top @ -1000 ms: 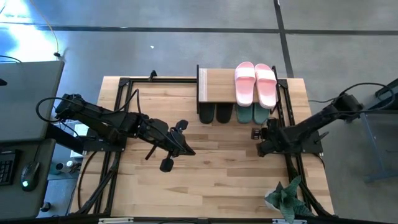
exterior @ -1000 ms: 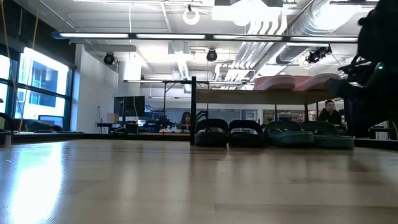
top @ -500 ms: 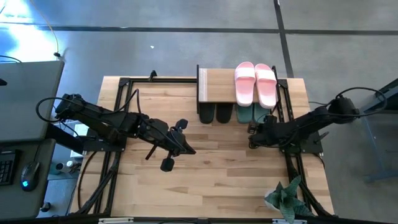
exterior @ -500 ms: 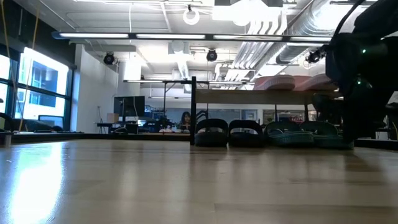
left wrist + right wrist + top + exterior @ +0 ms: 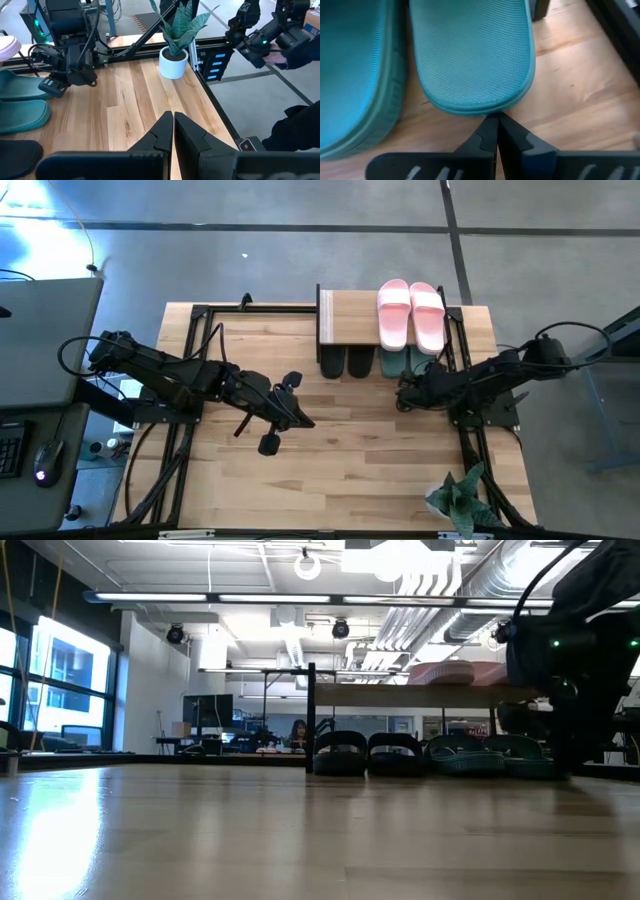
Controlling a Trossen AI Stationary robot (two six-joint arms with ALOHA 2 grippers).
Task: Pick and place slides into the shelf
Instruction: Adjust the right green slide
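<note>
Your right gripper (image 5: 496,122) is pressed fully closed, holding nothing, and its fingertips sit right at the heel edge of one dark green slide (image 5: 472,55); whether they actually touch it is hard to tell. The second dark green slide (image 5: 355,75) lies just beside the first. From above, you can see that gripper (image 5: 404,394) low on the wooden tabletop (image 5: 340,450), directly in front of the green pair (image 5: 408,363), which pokes out from under the shelf (image 5: 350,318).

The black slides (image 5: 346,362) stand side by side under the shelf, next to the green ones. The pink slides (image 5: 411,315) rest together on the shelf's light plank top, toward its right end. In the low view the black pair (image 5: 367,754) and green pair (image 5: 487,757) line up in one row beneath the plank, with your right arm dark in front of the row's right end.

Your left gripper (image 5: 173,120) is also closed and empty, hovering over bare table well apart from the shelf (image 5: 290,405). Its wrist camera looks across to a potted plant (image 5: 176,37) in a white pot at the table corner.

No brand marks, labels or readable writing show on the slides or the shelf.
</note>
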